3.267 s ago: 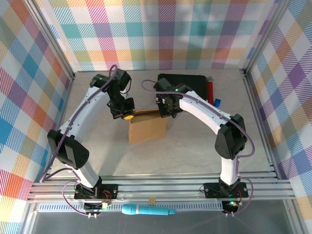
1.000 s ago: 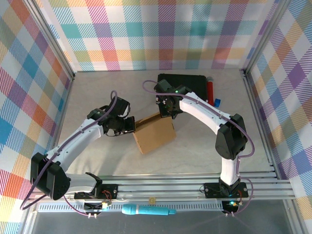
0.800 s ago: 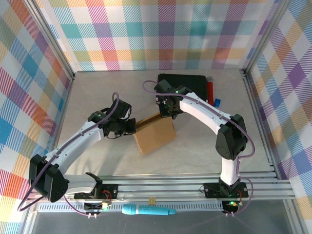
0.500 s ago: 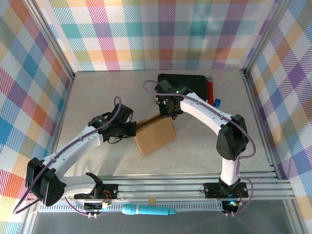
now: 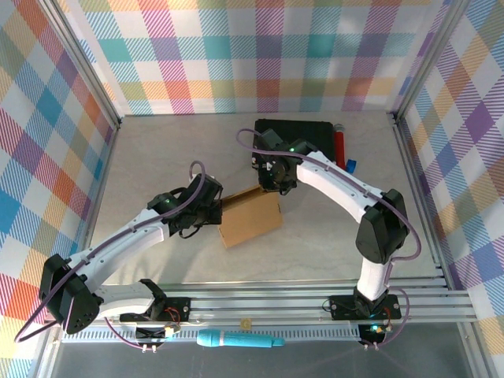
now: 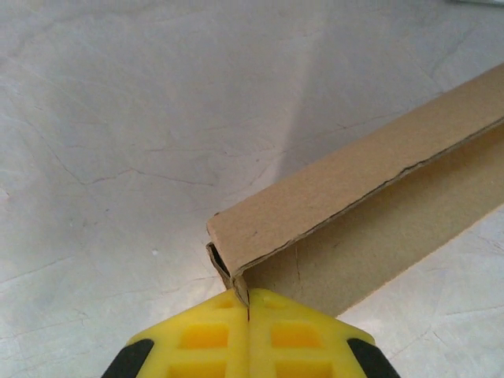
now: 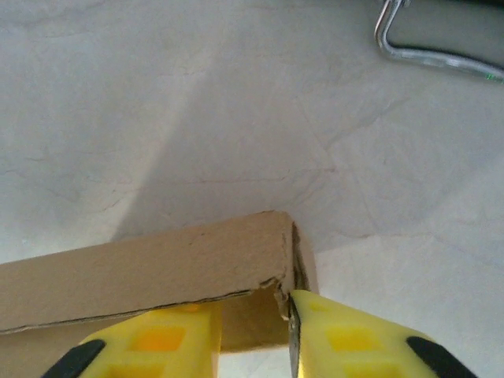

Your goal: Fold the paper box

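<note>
Centrally on table (image 5: 157, 150), box (image 5: 250, 219), left gripper (image 6: 248, 316) closed tight against one corner, right gripper (image 7: 254, 315) narrowly parted astride another corner.

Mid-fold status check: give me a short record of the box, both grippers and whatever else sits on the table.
box: plain brown cardboard paper box, shallow, lying askew mid-way across the grey table
left gripper: shut, pinching the box's far-left corner edge
right gripper: open, fingers straddling the box's far-right corner
behind box: black rectangular case with a metal handle
beside case: red cylinder, small blue object
</note>
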Robot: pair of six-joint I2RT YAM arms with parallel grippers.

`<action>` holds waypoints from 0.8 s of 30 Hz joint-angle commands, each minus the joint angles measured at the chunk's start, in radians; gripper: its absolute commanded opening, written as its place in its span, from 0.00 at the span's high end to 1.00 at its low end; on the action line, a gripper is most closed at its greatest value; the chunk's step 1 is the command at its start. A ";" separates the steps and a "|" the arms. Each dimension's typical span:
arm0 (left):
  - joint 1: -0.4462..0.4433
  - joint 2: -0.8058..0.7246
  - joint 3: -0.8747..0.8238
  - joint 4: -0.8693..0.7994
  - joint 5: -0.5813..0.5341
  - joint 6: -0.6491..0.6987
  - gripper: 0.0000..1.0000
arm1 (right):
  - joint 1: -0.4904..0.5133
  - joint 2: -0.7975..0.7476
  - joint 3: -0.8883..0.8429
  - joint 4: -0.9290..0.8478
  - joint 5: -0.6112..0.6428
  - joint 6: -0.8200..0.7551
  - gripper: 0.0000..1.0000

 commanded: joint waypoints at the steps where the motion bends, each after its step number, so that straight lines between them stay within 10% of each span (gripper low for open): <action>1: -0.036 -0.009 0.013 0.030 -0.062 -0.009 1.00 | 0.012 -0.067 -0.017 -0.016 -0.118 0.056 0.63; 24: -0.132 0.032 0.066 -0.022 -0.208 -0.063 1.00 | -0.090 -0.219 -0.106 -0.034 -0.388 0.450 0.39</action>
